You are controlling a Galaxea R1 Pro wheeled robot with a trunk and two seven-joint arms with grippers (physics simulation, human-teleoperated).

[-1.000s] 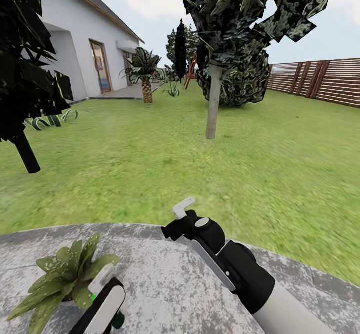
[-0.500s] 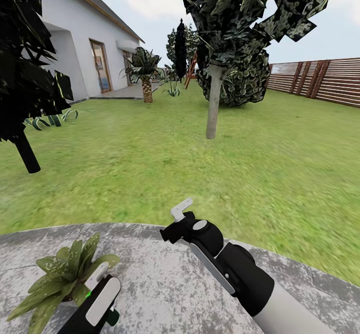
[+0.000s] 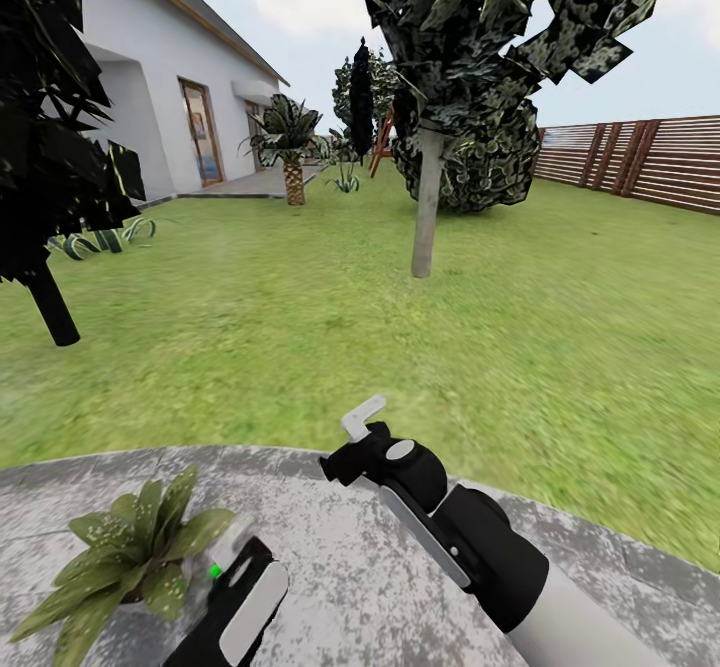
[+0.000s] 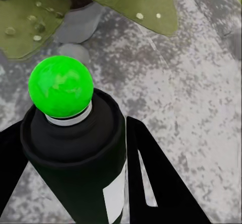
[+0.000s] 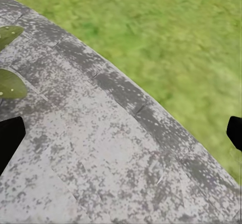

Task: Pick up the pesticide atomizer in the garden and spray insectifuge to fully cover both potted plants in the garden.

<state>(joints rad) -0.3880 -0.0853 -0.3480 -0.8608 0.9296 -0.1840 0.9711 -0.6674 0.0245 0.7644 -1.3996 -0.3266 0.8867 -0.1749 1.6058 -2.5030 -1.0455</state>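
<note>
**Pesticide atomizer gripped beside the speckled plant**

Pesticide atomizer [image 4: 75, 153] sits in my left hand [image 4: 75, 183], whose dark fingers [image 4: 151, 183] press on both sides of its black body. Its tip reads bright green in my left wrist view, above a white collar, and a white label patch shows low on the body.

Working from the biggest things down: the garden's lawn [image 3: 400, 327] spreads ahead to a brown slat fence [image 3: 640, 162] on the right and a white house [image 3: 130, 97] on the left. A pale-trunked tree [image 3: 428, 197] stands mid-lawn with a round dark bush [image 3: 480, 162] behind it, and a palm [image 3: 290, 147] grows near the house door.

Close to me lies the curved grey stone paving [image 3: 340, 547]. On it, at lower left, stands one potted plant [image 3: 130, 557], its pale-speckled leaves and grey pot just ahead of the atomizer's tip in my left wrist view.

My right arm reaches over the paving, well apart from the plant. My right hand [image 3: 362, 417] is spread wide: its two dark fingertips [image 5: 10, 138] sit at opposite edges of the right wrist view, nothing between them but paving and grass.
</note>
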